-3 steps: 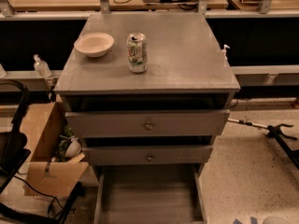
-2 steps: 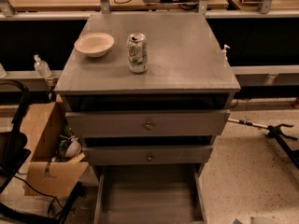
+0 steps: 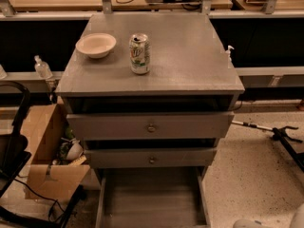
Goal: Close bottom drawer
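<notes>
Grey bottom drawer (image 3: 152, 198) is jutting out, awaiting your push — gripper (image 3: 259, 223) is sitting near right, grip impossible to tell.

Bottom drawer (image 3: 152, 201) is seen in plain grey, tray faintly streaked w/ grain. Cabinet top (image 3: 190, 56) is grey too. Can (image 3: 139, 53) is shown white w/ green print; bowl (image 3: 96, 44) cream. Cardboard box (image 3: 47, 156) is brown. Floor (image 3: 256, 170) is pale, speckled. Gripper is partly seen in frame; its whitish rounded part (image 3: 266, 222) is shown at btm-right corner.
</notes>
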`<state>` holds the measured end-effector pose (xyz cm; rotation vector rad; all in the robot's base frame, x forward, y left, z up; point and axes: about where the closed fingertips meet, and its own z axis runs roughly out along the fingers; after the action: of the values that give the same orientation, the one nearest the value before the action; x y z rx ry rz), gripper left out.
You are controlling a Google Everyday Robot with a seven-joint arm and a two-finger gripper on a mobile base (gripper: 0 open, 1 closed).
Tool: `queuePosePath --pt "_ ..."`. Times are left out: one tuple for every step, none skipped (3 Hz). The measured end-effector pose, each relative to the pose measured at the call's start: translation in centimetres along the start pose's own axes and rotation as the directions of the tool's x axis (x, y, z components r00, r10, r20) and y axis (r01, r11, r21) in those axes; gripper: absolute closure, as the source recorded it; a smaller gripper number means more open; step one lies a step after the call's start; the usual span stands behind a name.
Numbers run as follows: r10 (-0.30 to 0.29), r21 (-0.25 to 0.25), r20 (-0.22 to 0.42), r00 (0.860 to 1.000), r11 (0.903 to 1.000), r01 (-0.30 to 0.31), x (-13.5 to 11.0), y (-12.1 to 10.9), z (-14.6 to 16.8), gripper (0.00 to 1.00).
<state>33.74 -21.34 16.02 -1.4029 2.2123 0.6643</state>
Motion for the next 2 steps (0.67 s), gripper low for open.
queuePosePath --pt "0.004 0.010 -0.036 0.999 0.9999 -0.004 0.45 -1.60 1.75 1.00" --pt "0.004 0.010 -0.036 0.999 0.9999 -0.004 0.47 -1.57 1.75 1.00"
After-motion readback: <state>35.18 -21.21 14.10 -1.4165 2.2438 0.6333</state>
